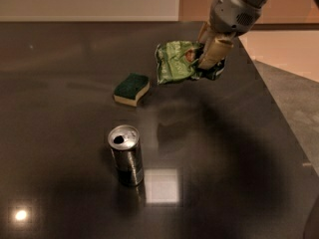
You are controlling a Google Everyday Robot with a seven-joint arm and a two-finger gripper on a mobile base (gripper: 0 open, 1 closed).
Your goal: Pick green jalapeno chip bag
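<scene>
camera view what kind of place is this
Likely a kitchen or break-room counter: a dark glossy countertop bearing a sponge and an opened drink can. The gripper, at the far right, holds the green jalapeno chip bag.
</scene>
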